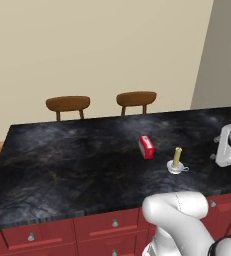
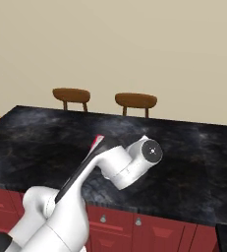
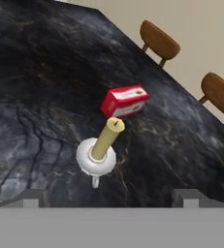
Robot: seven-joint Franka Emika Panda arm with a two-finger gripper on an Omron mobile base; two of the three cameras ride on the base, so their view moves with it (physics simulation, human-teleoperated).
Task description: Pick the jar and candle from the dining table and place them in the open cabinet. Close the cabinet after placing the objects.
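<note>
The candle (image 1: 177, 156) is a short pale yellow stick standing upright in a small white saucer holder with a handle, on the dining table's black marbled top (image 1: 72, 160) near its front right. In the hand view the candle (image 3: 107, 139) stands just ahead of my gripper (image 3: 111, 198) and between the lines of its two fingertips. The gripper is open, its tips wide apart with nothing between them. My white hand (image 1: 226, 146) hangs to the right of the candle, a little above the table. The jar and the cabinet are out of view.
A small red box (image 1: 146, 147) lies on the table just beyond and left of the candle, also the red box (image 3: 124, 100). Two brown wooden chairs (image 1: 68, 104) (image 1: 136, 98) stand at the far side. Red drawer fronts (image 1: 102, 227) with silver knobs run below the near edge.
</note>
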